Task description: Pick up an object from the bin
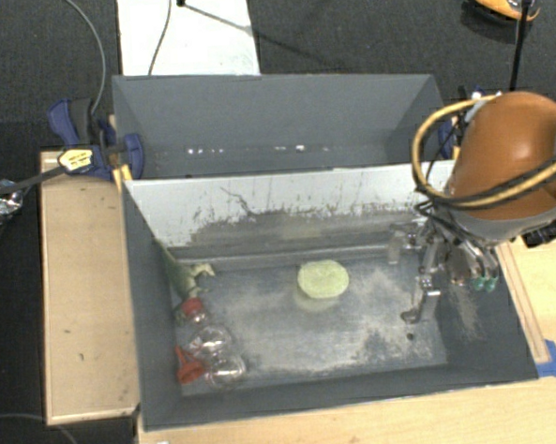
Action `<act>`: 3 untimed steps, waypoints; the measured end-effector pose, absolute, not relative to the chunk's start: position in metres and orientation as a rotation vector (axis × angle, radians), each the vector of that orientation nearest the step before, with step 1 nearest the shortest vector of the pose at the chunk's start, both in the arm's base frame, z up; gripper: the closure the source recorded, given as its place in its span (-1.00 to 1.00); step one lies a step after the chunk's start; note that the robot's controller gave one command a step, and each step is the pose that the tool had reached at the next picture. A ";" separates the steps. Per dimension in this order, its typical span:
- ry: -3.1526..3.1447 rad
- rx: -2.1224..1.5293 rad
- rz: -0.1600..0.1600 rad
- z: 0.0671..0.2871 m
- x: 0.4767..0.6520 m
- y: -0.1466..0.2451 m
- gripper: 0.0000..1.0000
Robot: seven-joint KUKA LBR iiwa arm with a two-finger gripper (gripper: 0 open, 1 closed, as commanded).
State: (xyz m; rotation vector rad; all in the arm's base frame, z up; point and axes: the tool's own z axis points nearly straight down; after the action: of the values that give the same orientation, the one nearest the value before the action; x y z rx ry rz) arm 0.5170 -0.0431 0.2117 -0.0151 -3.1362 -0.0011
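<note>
orange cover on the arm's wrist rides highest, toward the view's right, with pale cables looped round it. below it the gripper points down into the bin, low over the bare floor near the right wall and about midway between the back and front walls. whether it is released or clenched cannot be told, and no thing can be seen in it.

a pale green round disc lies flat about the middle of the floor, to the view's left of the gripper and apart from it. it touches no wall and no other thing, with scuffed open floor on every side, including the stretch between it and the gripper.

other things crowd the left wall: a green stem-like piece leans along the slope, and below it a small heap of clear plastic pieces with red parts sits in the front left corner, well apart from the gripper. the front and right parts of the floor lie bare up to the walls.
</note>
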 end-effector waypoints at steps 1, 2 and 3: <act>-3.145 -0.013 0.000 0.216 0.519 -0.043 -1.00; -3.150 0.063 0.002 0.176 0.522 -0.021 -1.00; -3.147 0.175 0.000 0.123 0.552 0.010 -1.00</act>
State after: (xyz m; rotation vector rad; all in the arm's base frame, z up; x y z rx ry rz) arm 0.5523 0.0103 0.1232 0.1748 -3.1472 0.0005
